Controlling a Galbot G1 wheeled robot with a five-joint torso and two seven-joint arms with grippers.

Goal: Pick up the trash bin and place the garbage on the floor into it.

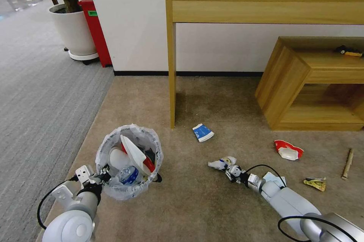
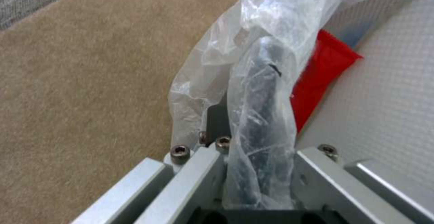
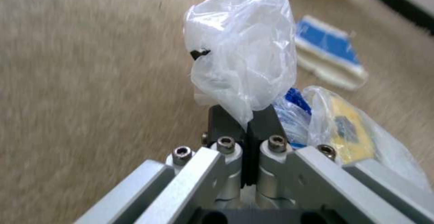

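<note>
I am seeing the right gripper, mid-frame lower right, pinching a crumpled plastic bag between pressed-together fingers just above the floor. Open carpet is lying around it; the blue-white carton is sitting near the desk leg, its print unreadable. The left gripper, lower left, is clamping the trash bin by its bagged rim.

The trash bin, bag-lined and holding a slipper and a bottle, stands upright at lower left on the beige floor. Garbage lies right of it: a blue-white carton at centre, a red-white cup, a wooden stick at far right
</note>
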